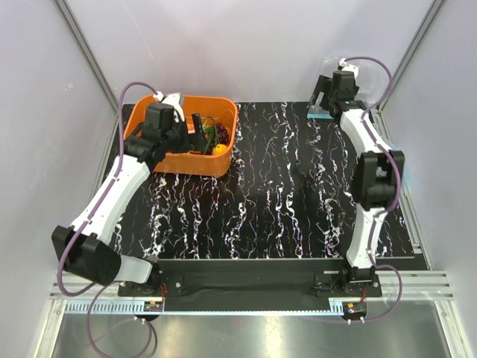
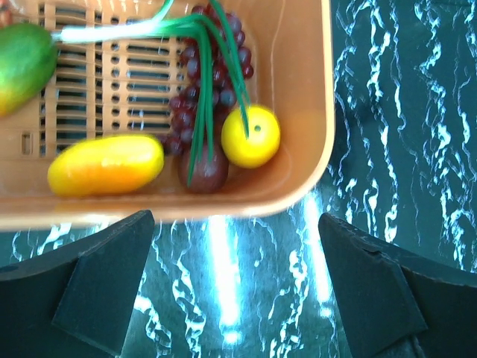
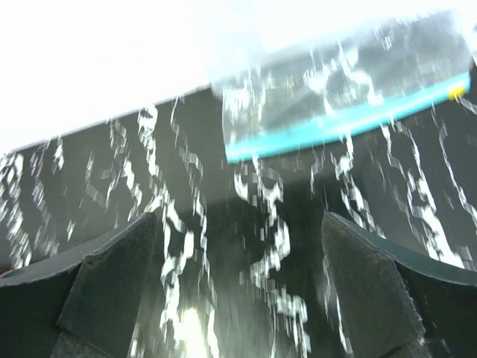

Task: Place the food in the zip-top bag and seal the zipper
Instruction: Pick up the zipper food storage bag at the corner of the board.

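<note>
The left gripper [image 2: 235,298] and right gripper [image 3: 238,298] are spread wide, with nothing held. The food [image 2: 216,89] is kept in the basket [image 2: 298,175] at ten o'clock on the tabletop [image 1: 283,201]. The bag [image 3: 343,74] leans against the back wall at one o'clock. The thin bag may be pushed away, being slippery. The round lemon [image 2: 251,136] may be dropped.

Orange basket [image 2: 302,179] on marbled worktop [image 2: 402,112], lemon [image 2: 251,136] touching grapes [image 2: 185,112] beneath chive bunch [image 2: 171,26], left hand [image 2: 235,261] spread wide just outside basket's wall
</note>
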Controlling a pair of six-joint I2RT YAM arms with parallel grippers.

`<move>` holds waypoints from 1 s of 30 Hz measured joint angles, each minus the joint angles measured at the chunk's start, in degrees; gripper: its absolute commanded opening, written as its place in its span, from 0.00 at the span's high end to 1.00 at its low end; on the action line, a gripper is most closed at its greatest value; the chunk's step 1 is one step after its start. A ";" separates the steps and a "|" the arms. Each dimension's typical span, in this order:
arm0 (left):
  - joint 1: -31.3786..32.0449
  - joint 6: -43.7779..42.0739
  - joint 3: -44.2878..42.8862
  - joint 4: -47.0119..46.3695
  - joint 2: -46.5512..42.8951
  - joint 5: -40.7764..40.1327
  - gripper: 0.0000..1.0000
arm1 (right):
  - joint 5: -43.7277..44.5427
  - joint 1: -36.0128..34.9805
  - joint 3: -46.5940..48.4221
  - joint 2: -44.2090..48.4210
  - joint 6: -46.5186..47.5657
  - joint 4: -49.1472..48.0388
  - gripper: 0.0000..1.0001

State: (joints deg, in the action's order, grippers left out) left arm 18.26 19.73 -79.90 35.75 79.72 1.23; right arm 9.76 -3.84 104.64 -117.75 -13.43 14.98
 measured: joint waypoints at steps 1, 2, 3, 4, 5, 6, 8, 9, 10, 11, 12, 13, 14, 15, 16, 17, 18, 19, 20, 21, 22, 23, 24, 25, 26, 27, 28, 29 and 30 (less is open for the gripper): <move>0.00 0.13 1.05 0.35 -1.11 0.00 0.01 | 0.26 0.04 2.69 -2.69 0.42 -0.37 0.00; 0.00 0.35 2.14 0.76 -2.19 0.02 0.01 | 0.35 0.09 5.29 -5.51 0.79 -0.52 0.00; 0.00 0.61 2.91 0.90 -2.93 0.02 0.01 | 0.48 0.09 7.78 -7.93 1.22 -0.42 0.00; 0.00 1.03 3.85 0.85 -3.85 0.07 0.01 | 0.63 0.09 10.69 -10.78 1.75 -0.17 0.00; 0.00 1.36 4.79 0.90 -4.70 0.11 0.01 | 0.72 0.09 13.33 -13.35 2.19 0.07 0.01; 0.00 1.70 5.79 0.72 -5.53 0.17 0.01 | 0.90 0.09 16.74 -16.33 2.84 0.63 0.00; -0.02 2.03 7.76 0.63 -7.19 0.26 0.01 | 1.27 0.09 22.12 -21.07 3.93 1.53 0.00; 0.00 2.14 8.68 0.68 -8.02 0.33 0.01 | 1.46 0.09 25.35 -23.61 4.72 2.16 0.00; 0.00 2.16 9.49 0.74 -8.83 0.33 0.01 | 1.73 0.09 28.24 -25.83 5.62 2.51 0.00; 0.00 2.14 10.05 0.76 -9.40 0.31 0.01 | 1.84 0.09 30.05 -27.34 6.27 2.84 0.00; 0.00 2.08 10.47 0.94 -9.97 0.26 0.01 | 2.19 0.15 32.02 -28.89 6.95 2.97 0.00; 0.00 1.97 10.80 1.01 -10.36 0.24 0.01 | 2.71 0.39 33.20 -29.97 7.28 2.95 0.00; 0.00 1.60 11.02 1.05 -10.67 0.11 0.01 | 3.08 0.44 33.94 -30.62 7.48 3.04 0.00; 0.00 1.36 11.04 1.29 -10.80 0.04 0.01 | 3.43 0.57 34.80 -31.39 7.65 3.02 0.00; 0.00 1.01 11.04 1.55 -10.88 -0.07 0.01 | 4.07 0.74 35.52 -32.06 7.93 2.97 0.00; 0.00 0.70 11.04 1.75 -10.95 -0.13 0.01 | 4.63 1.01 36.37 -32.76 8.37 2.86 0.00; 0.00 0.31 11.04 2.01 -10.95 -0.17 0.01 | 5.35 1.31 37.16 -33.40 8.90 2.60 0.00; 0.00 -0.09 11.04 2.12 -10.97 -0.20 0.01 | 6.08 1.55 37.51 -33.90 9.22 2.29 0.00; 0.00 -0.37 11.04 2.19 -10.97 -0.37 0.01 | 6.71 1.90 37.59 -34.29 9.51 1.92 0.02; 0.00 -0.70 11.04 2.27 -10.99 -0.63 0.01 | 7.43 2.25 37.64 -34.73 9.70 1.64 0.08; 0.00 -0.98 11.04 2.34 -10.99 -0.90 0.01 | 8.13 2.58 37.86 -35.21 9.94 1.27 0.15; -0.02 -1.29 11.04 2.38 -10.99 -1.14 0.01 | 8.61 2.84 38.14 -35.78 10.10 1.01 0.24; -0.02 -1.53 11.04 2.43 -10.99 -1.33 0.01 | 9.25 3.08 39.04 -36.72 10.32 0.85 0.52; 0.00 -1.73 11.04 2.47 -10.99 -1.46 0.01 | 9.81 3.23 39.80 -37.57 10.67 0.46 0.63; 0.00 -1.92 11.04 2.56 -10.99 -1.62 0.01 | 10.49 3.45 40.30 -38.27 10.29 0.00 0.73; 0.00 -2.08 11.04 2.64 -10.99 -1.70 0.01 | 10.88 3.65 40.52 -38.77 10.19 -0.39 0.83; 0.00 -2.23 11.04 2.75 -10.95 -1.81 0.01 | 11.19 3.78 40.52 -39.06 10.19 -0.55 0.94; 0.00 -2.43 11.02 2.82 -10.84 -1.90 0.01 | 11.67 3.87 40.54 -39.32 10.08 -0.61 1.00; 0.00 -2.58 10.97 2.82 -10.69 -1.92 0.01 | 12.02 3.89 40.54 -39.43 9.62 -0.66 1.00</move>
State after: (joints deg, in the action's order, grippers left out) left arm 18.26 17.15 -68.93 38.57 69.04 -0.69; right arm 21.78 0.05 145.18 -157.18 -3.81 14.33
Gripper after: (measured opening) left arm 0.988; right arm 0.078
